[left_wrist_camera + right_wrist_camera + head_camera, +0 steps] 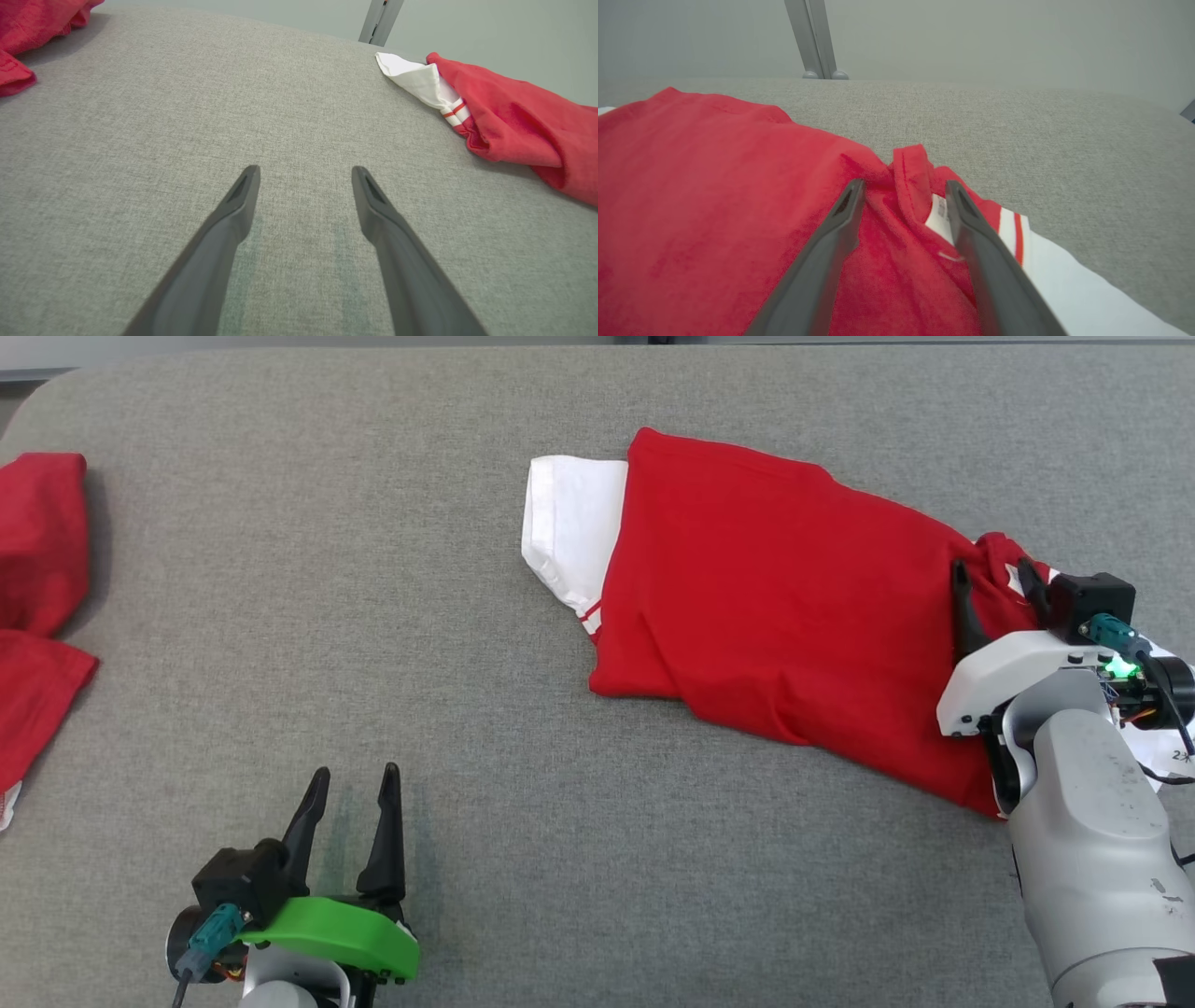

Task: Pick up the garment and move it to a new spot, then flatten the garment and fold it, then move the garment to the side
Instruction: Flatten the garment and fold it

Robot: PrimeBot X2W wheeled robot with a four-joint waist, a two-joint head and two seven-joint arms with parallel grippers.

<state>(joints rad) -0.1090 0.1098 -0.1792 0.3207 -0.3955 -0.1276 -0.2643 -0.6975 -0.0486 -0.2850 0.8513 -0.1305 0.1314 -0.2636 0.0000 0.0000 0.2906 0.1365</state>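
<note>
Right gripper [993,581] at 3 o'clock, spread astride a bunched fold of garment [775,616], probably lining up a pinch; left gripper [355,779] at 7 o'clock, spread, parked over table [373,569].

Treat garment [775,607] right end as concealed behind right arm [1092,840], lower right of head view. Note red cloth [37,551] cropped by left frame edge. Regard label [942,207] print, centre of right wrist view, as illegible.
</note>
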